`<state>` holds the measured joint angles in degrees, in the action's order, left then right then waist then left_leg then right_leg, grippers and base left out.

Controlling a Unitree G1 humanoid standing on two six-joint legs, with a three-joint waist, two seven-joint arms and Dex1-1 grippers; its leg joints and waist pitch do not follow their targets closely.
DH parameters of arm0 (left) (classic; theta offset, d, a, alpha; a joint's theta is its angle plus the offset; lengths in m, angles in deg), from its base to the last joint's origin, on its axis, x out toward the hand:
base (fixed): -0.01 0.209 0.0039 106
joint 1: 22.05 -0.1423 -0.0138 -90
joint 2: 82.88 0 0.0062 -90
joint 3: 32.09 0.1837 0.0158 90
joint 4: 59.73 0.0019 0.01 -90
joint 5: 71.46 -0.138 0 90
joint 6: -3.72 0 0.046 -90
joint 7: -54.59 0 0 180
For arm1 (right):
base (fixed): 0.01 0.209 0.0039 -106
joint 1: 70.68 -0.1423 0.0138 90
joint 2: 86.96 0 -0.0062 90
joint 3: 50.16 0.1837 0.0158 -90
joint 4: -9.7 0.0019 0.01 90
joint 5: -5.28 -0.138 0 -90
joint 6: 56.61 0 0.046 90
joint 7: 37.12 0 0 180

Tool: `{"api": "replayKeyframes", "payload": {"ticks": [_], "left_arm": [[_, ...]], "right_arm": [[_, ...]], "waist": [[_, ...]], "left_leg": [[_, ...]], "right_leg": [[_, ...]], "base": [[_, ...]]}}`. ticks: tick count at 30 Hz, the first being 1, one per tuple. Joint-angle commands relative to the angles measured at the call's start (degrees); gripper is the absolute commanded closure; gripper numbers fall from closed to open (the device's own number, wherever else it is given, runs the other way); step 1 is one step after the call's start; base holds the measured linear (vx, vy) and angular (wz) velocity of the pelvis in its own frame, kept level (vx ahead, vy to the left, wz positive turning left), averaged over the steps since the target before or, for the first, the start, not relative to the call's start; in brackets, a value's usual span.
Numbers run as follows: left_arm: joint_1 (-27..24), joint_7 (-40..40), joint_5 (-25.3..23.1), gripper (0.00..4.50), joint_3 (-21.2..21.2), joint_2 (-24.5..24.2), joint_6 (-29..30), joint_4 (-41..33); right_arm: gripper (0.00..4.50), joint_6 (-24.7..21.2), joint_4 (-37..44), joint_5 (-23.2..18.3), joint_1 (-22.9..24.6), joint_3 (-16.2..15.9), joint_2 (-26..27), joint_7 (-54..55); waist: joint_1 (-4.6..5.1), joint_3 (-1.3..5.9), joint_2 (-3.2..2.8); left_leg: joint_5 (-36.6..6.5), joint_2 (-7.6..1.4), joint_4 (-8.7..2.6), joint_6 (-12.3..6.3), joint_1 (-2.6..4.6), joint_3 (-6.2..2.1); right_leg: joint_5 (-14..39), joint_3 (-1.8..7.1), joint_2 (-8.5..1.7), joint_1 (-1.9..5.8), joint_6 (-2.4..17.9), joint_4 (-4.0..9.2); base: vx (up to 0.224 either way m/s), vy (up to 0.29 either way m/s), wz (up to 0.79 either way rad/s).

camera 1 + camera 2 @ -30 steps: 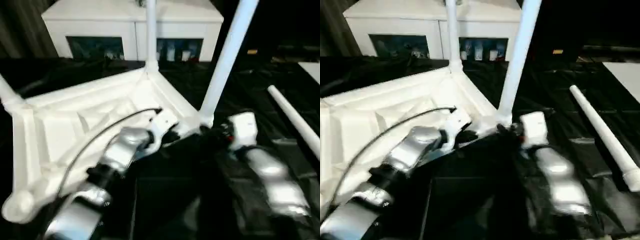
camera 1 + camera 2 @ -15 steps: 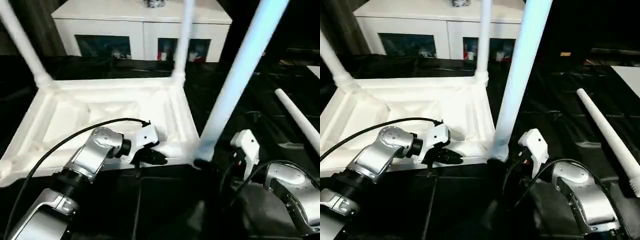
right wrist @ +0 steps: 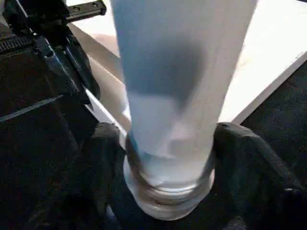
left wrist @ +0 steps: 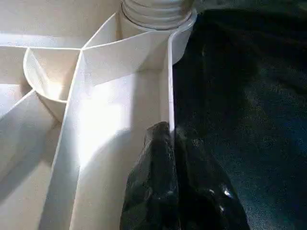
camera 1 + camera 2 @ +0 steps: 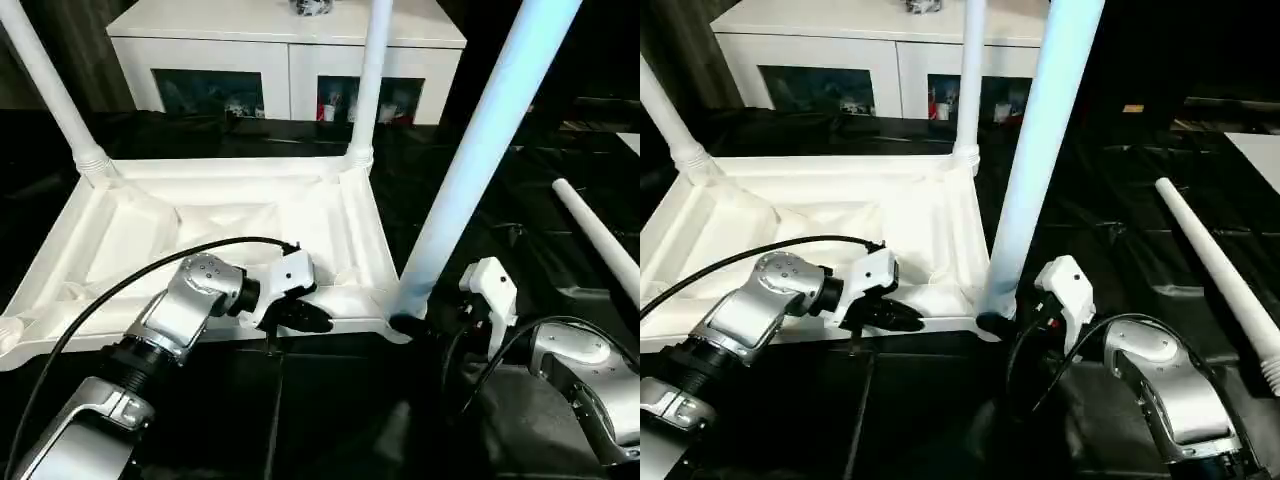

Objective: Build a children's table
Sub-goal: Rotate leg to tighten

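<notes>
The white tabletop [image 5: 200,215] lies upside down on the black surface, its ribbed underside facing up. Three white legs stand in its corner sockets: far left [image 5: 50,85], far right [image 5: 368,80] and near right [image 5: 480,150]. The near-left socket [image 5: 5,335] holds nothing. A loose leg [image 5: 600,240] lies on the right. My left gripper [image 4: 170,139] is shut on the thin near rim, just left of the near-right corner. My right gripper [image 3: 170,163] straddles the base of the near-right leg, one black finger [image 3: 103,158] pressed against each side of its collar.
A white cabinet [image 5: 285,50] with dark glass doors stands behind the tabletop. Black sheeting [image 5: 1120,200] covers the surface around the work. My silver forearms reach in from the near edge, and a black cable [image 5: 130,285] arcs over the left one.
The tabletop has swung round with its legs since a second ago, turned by my grippers. Over the last half second both grippers stay by the near-right corner; the right fingers have drawn in on the leg's base.
</notes>
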<state>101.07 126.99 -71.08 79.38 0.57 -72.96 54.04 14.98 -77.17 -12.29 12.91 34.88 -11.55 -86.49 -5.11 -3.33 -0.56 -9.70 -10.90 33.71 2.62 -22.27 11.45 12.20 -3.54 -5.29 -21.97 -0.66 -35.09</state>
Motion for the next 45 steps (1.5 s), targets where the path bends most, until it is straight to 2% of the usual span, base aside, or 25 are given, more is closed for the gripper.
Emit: {"api": "replayKeyframes", "payload": {"ticks": [1,9,13,16,19,22,24,26,27,28,29,30,32,33,34,35,36,37,38,39,40,42,44,45], "left_arm": [[0.7,0.8,1.2,4.5,0.3,0.4,-0.7,-2.4],[0.5,1.0,1.0,4.5,0.4,0.4,-0.7,-2.3],[0.4,-0.5,1.0,4.5,-0.2,1.2,-0.1,-1.9],[0.7,-2.6,0.9,4.5,-0.7,2.5,0.6,-0.9],[1.5,-6.2,1.2,4.5,-1.9,5.0,1.6,0.8],[2.8,-11.3,0.5,4.5,-2.9,7.9,2.9,2.7],[4.0,-15.8,-0.1,4.5,-3.5,10.6,4.2,4.5],[5.3,-21.5,-1.1,4.5,-4.4,13.0,4.9,6.8],[6.6,-28.1,-1.4,4.5,-6.2,16.0,7.6,9.2],[7.1,-30.5,-1.5,4.5,-6.9,17.0,8.5,10.0],[7.5,-32.3,-1.5,4.5,-7.4,17.9,9.1,10.7],[8.5,-37.4,-1.4,4.5,-8.9,20.6,10.3,12.9],[9.2,-40.9,-1.6,4.5,-9.6,22.3,9.2,14.7],[9.8,-44.4,-1.9,4.5,-10.3,23.8,7.2,16.5],[9.8,-44.4,-1.9,4.5,-10.3,23.8,7.2,16.5],[10.3,-47.2,-1.7,4.5,-11.3,24.8,5.5,17.8],[10.9,-49.3,-1.9,4.5,-11.8,25.9,3.8,18.8],[11.2,-49.7,-2.1,4.5,-11.9,26.1,3.3,19.1],[11.7,-49.7,-3.0,4.5,-11.4,26.2,2.8,19.5],[11.7,-48.8,-3.0,4.5,-11.3,26.1,3.1,19.3],[11.7,-48.1,-3.2,4.5,-11.0,25.8,3.2,19.1],[11.2,-45.9,-3.5,4.5,-10.0,24.7,2.9,18.3],[10.9,-45.4,-3.2,4.5,-10.1,24.4,2.6,18.0],[10.8,-45.3,-3.1,4.5,-10.1,24.3,2.5,18.0]], "right_arm": [[1.7,0.4,-0.2,0.2,-0.1,-0.9,-0.4,-1.4],[2.25,2.1,-2.5,1.8,-0.2,-1.5,-0.6,-1.7],[2.37,3.2,-5.6,3.1,-0.6,-1.4,1.1,0.9],[2.41,3.7,-8.2,3.8,-1.5,-0.5,3.5,4.4],[2.42,2.7,-10.2,3.8,-2.3,0.2,7.8,9.6],[2.43,2.4,-12.4,5.0,-3.3,-0.3,12.5,15.4],[2.45,1.9,-15.3,6.0,-5.1,0.0,16.9,21.6],[2.45,1.4,-18.1,7.0,-6.8,0.6,20.3,26.9],[2.46,0.9,-21.4,8.0,-8.8,1.6,23.8,32.6],[2.46,0.8,-22.4,8.2,-9.4,1.8,24.8,34.2],[2.46,0.9,-23.5,8.4,-10.2,2.2,26.0,35.9],[2.46,1.1,-26.7,8.6,-12.3,3.6,29.2,41.4],[2.47,1.5,-29.2,8.2,-14.0,5.1,31.7,45.0],[2.48,2.2,-31.4,7.4,-15.6,6.4,34.0,47.6],[2.48,2.2,-31.4,7.4,-15.6,6.4,34.0,47.6],[2.49,3.2,-32.7,7.5,-16.6,6.7,35.0,48.5],[2.49,5.4,-34.4,8.2,-17.9,6.9,35.8,49.5],[2.49,6.5,-35.1,8.3,-18.5,7.1,36.0,49.5],[2.49,8.1,-36.3,8.1,-19.4,7.8,36.5,48.7],[2.49,8.7,-36.2,8.7,-19.6,7.6,36.3,48.2],[2.49,9.1,-35.8,9.6,-19.6,6.9,35.8,47.8],[2.49,10.4,-33.7,11.3,-18.9,5.2,34.2,46.0],[2.49,11.1,-32.3,11.4,-18.2,5.7,33.8,46.3],[2.15,11.5,-31.9,11.1,-17.9,6.0,33.7,46.3]], "waist": [[0.26,3.53,0.34],[0.24,3.62,0.47],[0.28,3.62,0.45],[0.53,3.4,0.46],[0.8,3.39,0.55],[1.18,3.45,0.29],[1.61,3.38,0.43],[1.95,3.37,0.29],[2.05,3.37,0.51],[2.16,3.39,0.27],[2.14,3.2,0.26],[2.08,3.34,0.31],[2.24,3.27,0.33],[2.27,3.38,0.57],[2.24,3.34,0.55],[2.21,3.37,0.65],[2.19,3.34,0.71],[2.23,3.38,0.97],[2.23,3.43,0.98],[2.12,3.45,0.76],[2.14,3.42,0.79],[2.09,3.4,0.71],[2.06,3.41,0.78],[1.94,3.46,0.82]], "left_leg": [[-10.6,-2.76,-4.0,-2.98,1.61,-1.25],[-10.4,-2.75,-3.89,-3.28,1.6,-1.23],[-10.6,-2.73,-3.86,-3.31,1.56,-1.22],[-13.0,-2.66,-4.06,-2.17,1.66,-1.23],[-15.0,-2.62,-4.25,-0.75,1.79,-1.34],[-15.8,-2.59,-4.42,0.23,1.85,-1.45],[-16.7,-2.5,-4.58,0.87,1.83,-1.53],[-17.6,-2.42,-4.57,1.39,1.88,-1.5],[-18.4,-2.41,-4.65,1.92,1.94,-1.59],[-18.3,-2.41,-4.56,2.18,2.08,-1.5],[-19.5,-2.35,-4.64,2.51,2.26,-1.61],[-19.6,-2.34,-4.62,2.62,2.34,-1.62],[-19.5,-2.3,-4.79,2.8,2.18,-1.7],[-19.8,-2.22,-4.79,2.48,2.17,-1.72],[-19.8,-2.23,-4.81,2.43,2.2,-1.7],[-19.7,-2.18,-4.87,2.12,2.01,-1.8],[-19.9,-2.12,-4.82,1.88,2.11,-1.63],[-19.8,-2.1,-4.77,1.75,2.07,-1.66],[-19.5,-2.01,-4.78,1.49,1.93,-1.66],[-18.9,-2.07,-4.83,0.9,1.84,-1.75],[-18.7,-2.06,-4.87,0.79,1.73,-1.73],[-18.8,-2.07,-4.91,0.5,1.77,-1.69],[-19.0,-2.03,-4.9,0.37,1.83,-1.66],[-18.7,-2.01,-4.9,-0.04,1.86,-1.62]], "right_leg": [[2.8,2.6,-3.35,1.95,14.6,3.63],[2.5,2.56,-3.35,2.01,14.8,3.56],[2.9,2.55,-3.41,1.98,15.0,3.57],[6.7,2.53,-3.41,1.77,14.6,3.97],[10.6,2.58,-3.52,1.69,13.7,4.41],[11.3,2.56,-3.39,1.51,13.0,4.46],[12.4,2.5,-3.35,1.49,12.7,4.65],[13.6,2.55,-3.34,1.27,12.4,4.79],[15.2,2.54,-3.4,1.34,11.7,5.02],[15.0,2.61,-3.43,1.11,12.0,4.91],[16.9,2.53,-3.41,0.9,11.7,5.33],[17.0,2.53,-3.41,1.01,11.4,5.33],[16.6,2.53,-3.33,0.9,11.0,5.36],[16.1,2.54,-3.29,0.96,10.1,5.46],[16.0,2.59,-3.28,0.87,9.9,5.52],[15.6,2.54,-3.25,1.12,9.4,5.53],[15.5,2.64,-3.27,0.84,9.0,5.72],[15.7,2.65,-3.28,0.92,8.8,5.72],[15.8,2.69,-3.31,1.04,8.7,5.66],[15.7,2.73,-3.32,1.04,8.4,5.67],[15.5,2.74,-3.22,1.06,8.5,5.64],[14.8,2.86,-3.14,0.95,8.5,5.68],[15.1,2.94,-3.14,0.91,8.6,5.67],[15.0,3.08,-3.15,0.85,8.5,5.72]], "base": [[0.0,0.0,0.0],[0.0,0.0,0.0],[0.0,0.0,0.0],[0.0,0.0,0.0],[0.0,0.0,0.0],[0.0,0.0,0.0],[0.0,0.0,0.0],[0.0,0.0,0.0],[0.0,0.0,0.0],[0.0,0.0,0.0],[0.0,0.0,0.0],[0.0,0.0,0.0],[0.0,0.0,0.0],[0.0,0.0,0.0],[0.0,0.0,0.0],[0.0,0.0,0.0],[0.0,0.0,0.0],[0.0,0.0,0.0],[0.0,0.0,0.0],[0.0,0.0,0.0],[0.0,0.0,0.0],[0.0,0.0,0.0],[0.0,0.0,0.0],[0.0,0.0,0.0]]}}
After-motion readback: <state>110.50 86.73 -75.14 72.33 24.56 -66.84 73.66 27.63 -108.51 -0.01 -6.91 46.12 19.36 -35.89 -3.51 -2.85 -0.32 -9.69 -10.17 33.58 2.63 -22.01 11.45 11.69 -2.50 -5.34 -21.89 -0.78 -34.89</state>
